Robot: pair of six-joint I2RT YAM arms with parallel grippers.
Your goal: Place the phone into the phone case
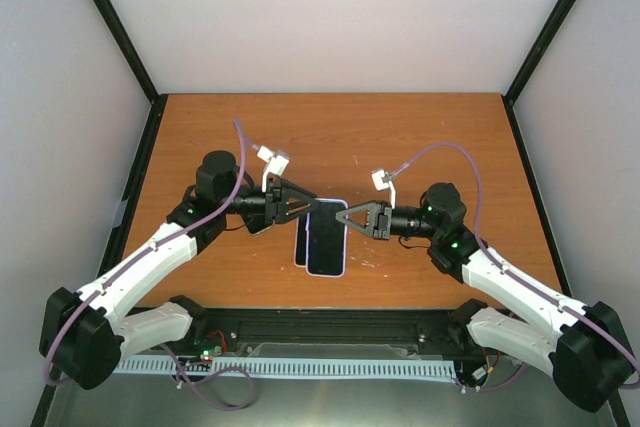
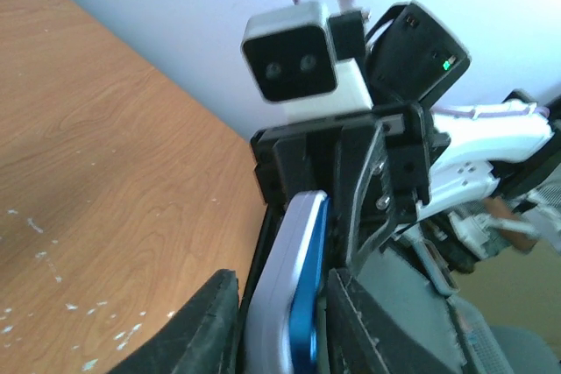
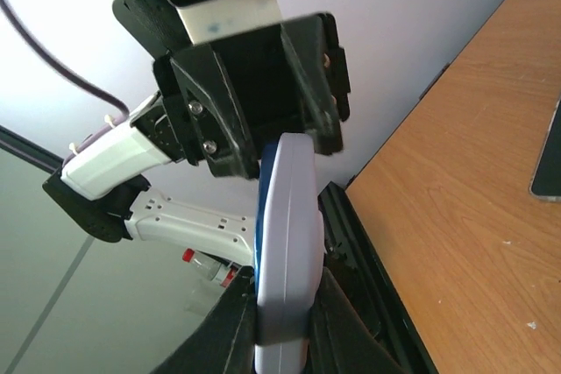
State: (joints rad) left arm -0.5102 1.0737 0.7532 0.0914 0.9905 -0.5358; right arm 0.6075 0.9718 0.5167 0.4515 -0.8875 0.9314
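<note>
Near edge: both arm bases bolted at front of bench (image 1: pixel 420 127), arms reaching in to meet at mid-bench.

R tool (image 1: pixel 345 217): rolled on its side, jaws narrow, nipped top and bottom on the right long edge of the phone case (image 3: pixel 289 243). Pads look hard against it.

L tool (image 1: pixel 310 203): same attitude, jaws set either side of the opp. long edge. Dark sliver shows beside one pad, so just clear, still closing.

Container: the case, pale lavender, held level and clear of the bench between the two tools. Contents: phone (image 2: pixel 308 304), blue body, dark screen up, lying in the case. Blue edge stands above the case wall in both wrist views.

Below, just left of the held pair: dark flat slab (image 1: pixel 299 245) on the bench, partly covered from above; ident. not determinable.

Bench surface: wood grain, white scuff marks (image 2: pixel 35 225).

Far: pale walls, black frame posts at back corners.
</note>
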